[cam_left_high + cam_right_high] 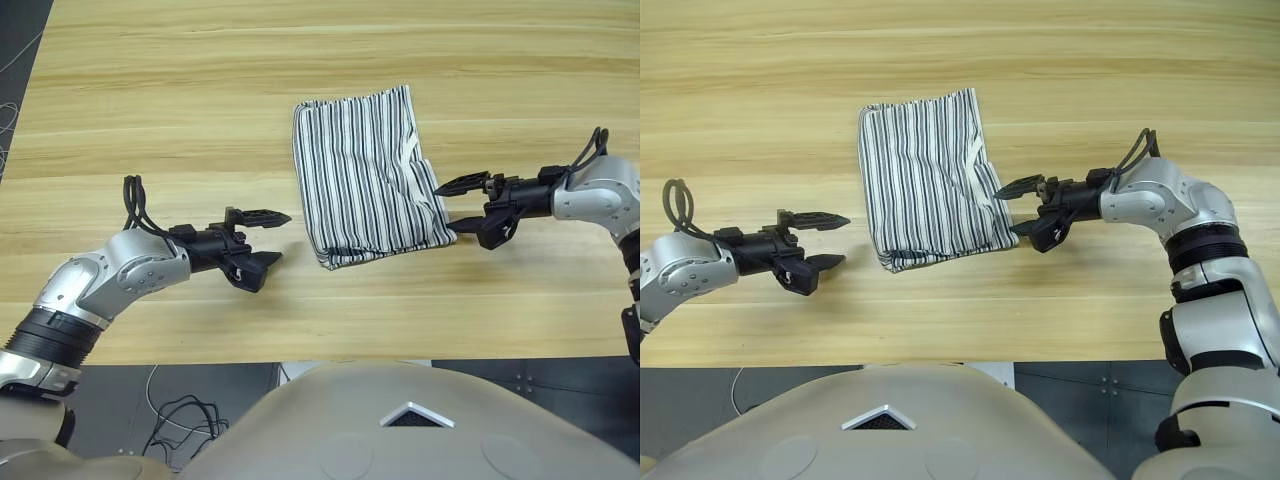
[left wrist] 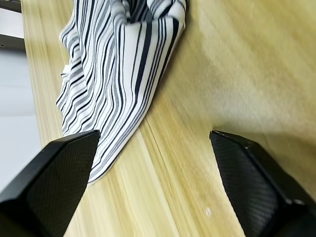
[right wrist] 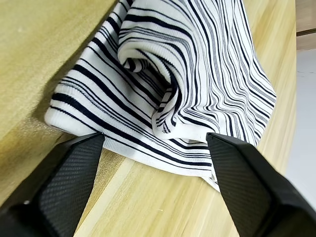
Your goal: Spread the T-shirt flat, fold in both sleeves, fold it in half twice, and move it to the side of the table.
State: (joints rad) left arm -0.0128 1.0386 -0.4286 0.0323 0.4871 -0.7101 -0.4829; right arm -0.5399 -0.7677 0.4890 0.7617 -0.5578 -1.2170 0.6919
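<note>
Left gripper (image 1: 283, 236) gapes near folded T-shirt (image 1: 365, 180); right gripper (image 1: 445, 207) spread at its edge.

Both head eyes overlook the table (image 1: 150, 80); wrist cameras closely face the T-shirt (image 2: 113, 64).

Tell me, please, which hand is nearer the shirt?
The right hand, open right at the shirt's edge; the left hand, also open, sits apart with bare table between.

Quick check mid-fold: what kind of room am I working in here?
Probably a lab or test bay, rather than a home: a plain wooden table with the folded T-shirt, and loose cables on the dark floor by its near edge.
</note>
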